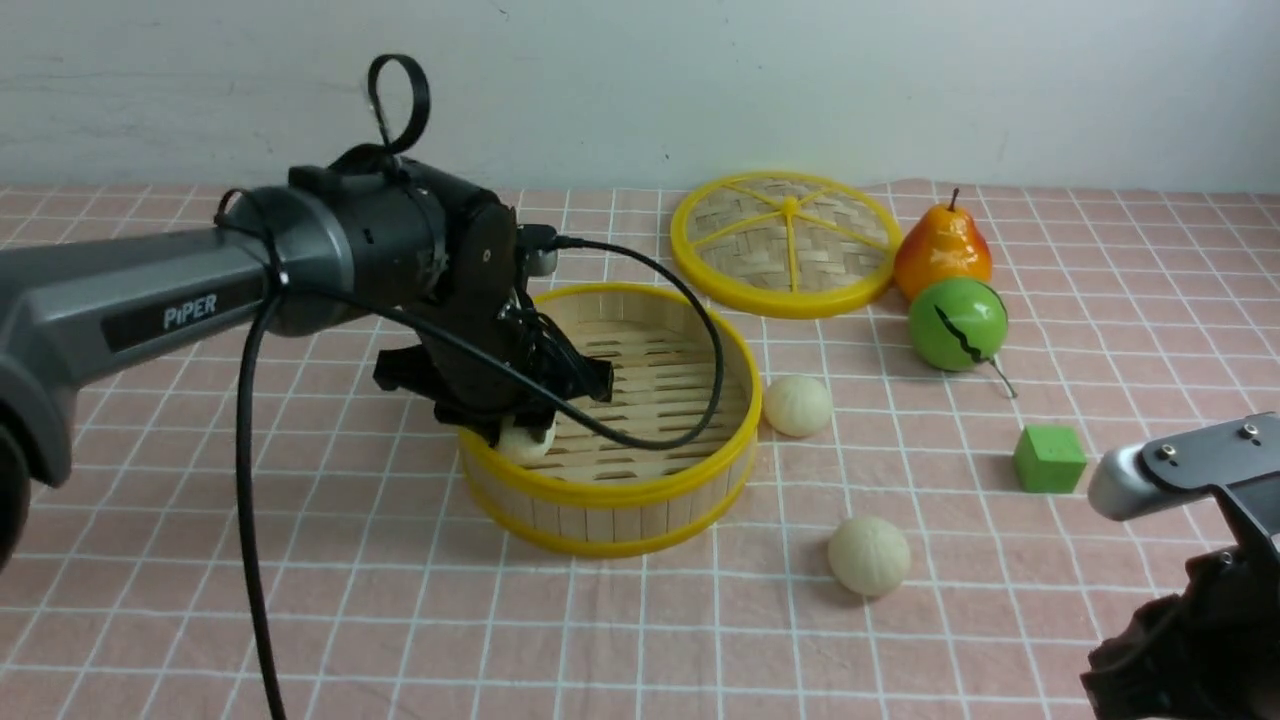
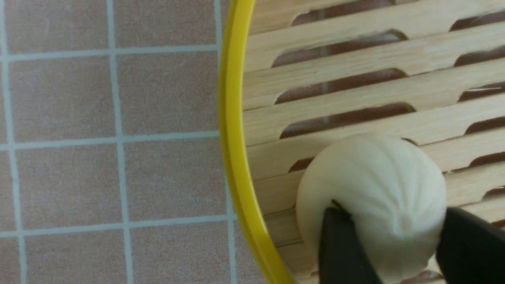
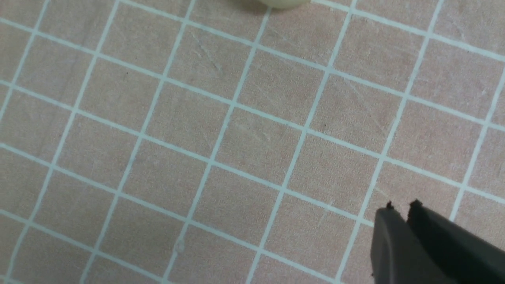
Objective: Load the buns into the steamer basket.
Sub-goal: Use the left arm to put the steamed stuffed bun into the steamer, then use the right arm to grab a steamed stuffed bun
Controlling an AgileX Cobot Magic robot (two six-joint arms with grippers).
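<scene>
Buns, three, cream-white, pleated.

Item 1: held bun. Pinched between the two dark fingers of the left gripper, whose jaws stand only as far apart as the bun is wide. They grip at its sides, so the pleated crown is left free. It hangs directly under the tool, just inside the yellow rim of the steamer basket, over the slatted floor. Whether it touches the slats cannot be told. Judged step: release, since the bun is already past the rim.

Item 2: second bun. On the cloth, across the basket from the left gripper, just outside the wall on the side away from the tool. Not yet collected.

Item 3: third bun. On the cloth, apart from the basket, between the two tools and closer to the right gripper. That tool's jaws are drawn together, or nearly so, with nothing between them. It is moving over bare cloth, its jaws starting to open, clear of the working arm.

Sundries, all well beyond the left gripper's reach side: lid, pear, green ball, green cube. No part in the task.
</scene>
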